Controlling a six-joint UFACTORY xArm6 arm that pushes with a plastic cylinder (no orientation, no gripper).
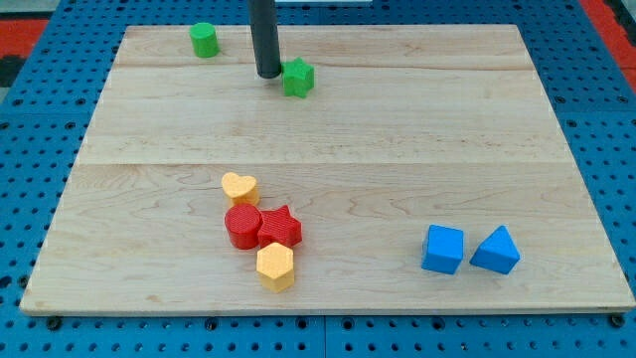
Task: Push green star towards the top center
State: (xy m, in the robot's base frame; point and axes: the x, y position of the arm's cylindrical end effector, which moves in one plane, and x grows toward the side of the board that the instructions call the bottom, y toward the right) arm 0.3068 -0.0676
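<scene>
While I watch from far away, my tip [268, 75] sits on the wooden board [397, 129] near its far edge, a bit left of the middle. It is the low end of a straight dark rod [265, 35] that comes down from the top of the view. The rod has no fingers at all, so nothing on it can be apart or together.

Just to the right of my tip is the green star [297, 78]. The two are so close that they look like they touch, but I cannot tell for sure. The star is already far up the board, close to the far edge and a little left of the middle.

Far over to the left, near the far left corner, stands a green cylinder [204, 40]. It is well apart from the star.

Closer to me, left of the middle, four blocks huddle together. A yellow heart [239, 187] is the farthest of them. Next comes a red cylinder [242, 227] with a red star [280, 228] touching its right side. A yellow hexagon [275, 266] is nearest to me, right against the red star.

On the near right side, a blue cube [442, 249] and a blue triangle block [496, 251] sit side by side, the cube on the left.
</scene>
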